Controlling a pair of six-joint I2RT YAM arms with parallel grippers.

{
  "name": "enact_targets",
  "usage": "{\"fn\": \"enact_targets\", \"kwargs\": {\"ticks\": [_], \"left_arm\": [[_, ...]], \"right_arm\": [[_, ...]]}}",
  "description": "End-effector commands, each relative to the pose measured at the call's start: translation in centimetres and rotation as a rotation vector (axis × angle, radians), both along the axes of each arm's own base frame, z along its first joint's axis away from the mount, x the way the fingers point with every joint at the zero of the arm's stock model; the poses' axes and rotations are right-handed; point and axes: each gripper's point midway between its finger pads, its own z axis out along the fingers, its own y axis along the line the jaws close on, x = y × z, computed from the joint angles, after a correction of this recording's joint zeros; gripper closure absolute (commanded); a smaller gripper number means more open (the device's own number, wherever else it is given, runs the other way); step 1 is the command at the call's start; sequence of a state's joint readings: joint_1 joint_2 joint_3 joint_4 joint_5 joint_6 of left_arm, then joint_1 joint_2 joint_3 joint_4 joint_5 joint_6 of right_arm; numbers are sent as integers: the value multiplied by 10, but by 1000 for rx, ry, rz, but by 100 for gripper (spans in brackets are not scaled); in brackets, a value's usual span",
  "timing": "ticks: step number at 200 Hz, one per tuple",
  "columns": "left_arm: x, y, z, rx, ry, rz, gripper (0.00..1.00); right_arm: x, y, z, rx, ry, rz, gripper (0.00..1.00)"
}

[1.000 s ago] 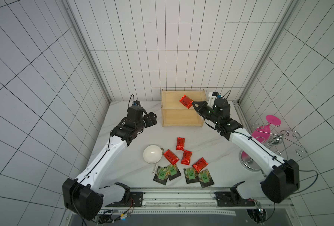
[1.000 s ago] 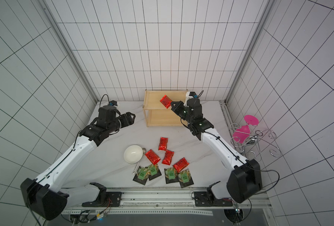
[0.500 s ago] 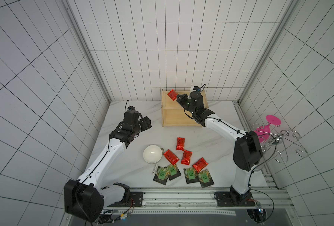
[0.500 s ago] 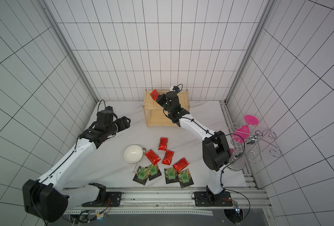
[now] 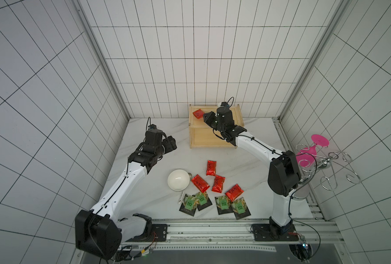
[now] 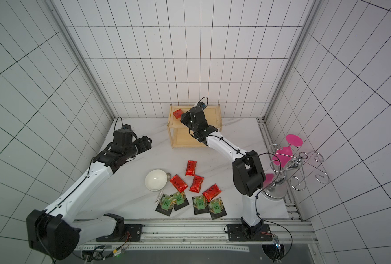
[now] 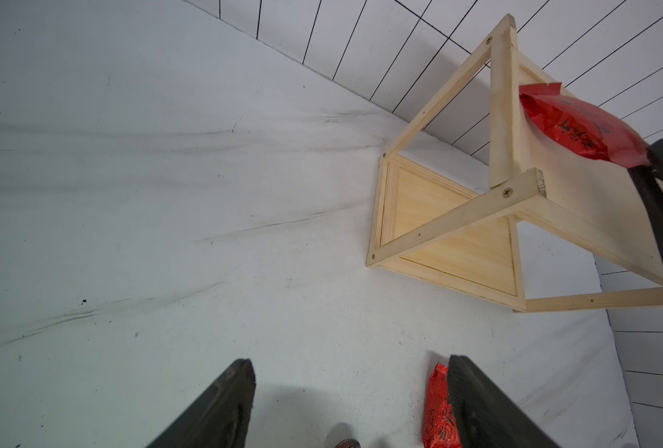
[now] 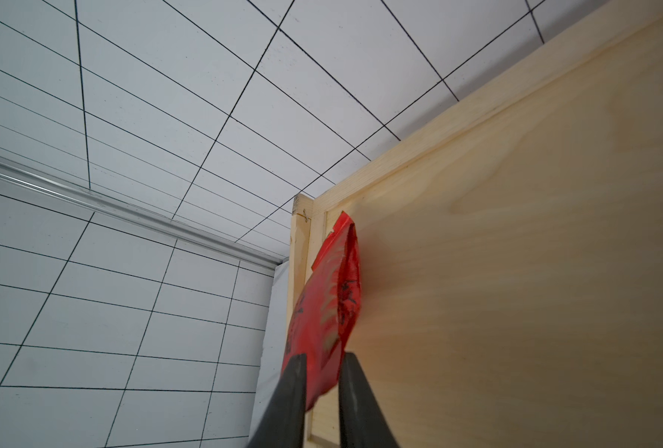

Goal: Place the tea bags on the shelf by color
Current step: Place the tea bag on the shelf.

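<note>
The right gripper [image 8: 322, 358] has swung a red foil sachet [image 8: 330, 302] onto the top corner of the wooden shelf [image 8: 516, 271]. I cannot tell if it is still pinched. The first placement looks nearly done. The left gripper [image 7: 349, 362] gapes, empty.

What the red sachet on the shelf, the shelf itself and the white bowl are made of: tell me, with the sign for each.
Red sachet: probably metallised foil or plastic film, glossy; it creases, glints and has a notched seam edge.
Shelf: light bare-looking wood, matte; grain, layered board edges and screw heads show.
Bowl: smooth white with a soft highlight; ceramic or plastic, the look leaves it open.
</note>
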State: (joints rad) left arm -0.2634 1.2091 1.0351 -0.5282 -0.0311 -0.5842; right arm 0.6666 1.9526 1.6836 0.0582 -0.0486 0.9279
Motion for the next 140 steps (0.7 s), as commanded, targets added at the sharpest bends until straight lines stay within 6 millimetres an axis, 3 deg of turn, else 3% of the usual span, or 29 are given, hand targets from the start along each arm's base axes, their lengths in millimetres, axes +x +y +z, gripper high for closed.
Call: {"fn": "enact_targets", "kwargs": {"ticks": [1,33,81,115,140], "left_arm": [[4,4,16,-11,-44,26,18],[10,-3,16,-41,-32,4,18],[14,-18,12,-104,9,-36,18],[18,-34,10,-178,21,-89,19],[22,-40,7,-191,26,-104,21]], "right_arm": [[-5,2,4,-40,14,84,74],[-19,10,15,-78,25,182,67],[-46,-5,24,-185,23,238,61],[-48,-6,22,-194,20,272,61],[-32,-10,23,-252,-35,257,61]]}}
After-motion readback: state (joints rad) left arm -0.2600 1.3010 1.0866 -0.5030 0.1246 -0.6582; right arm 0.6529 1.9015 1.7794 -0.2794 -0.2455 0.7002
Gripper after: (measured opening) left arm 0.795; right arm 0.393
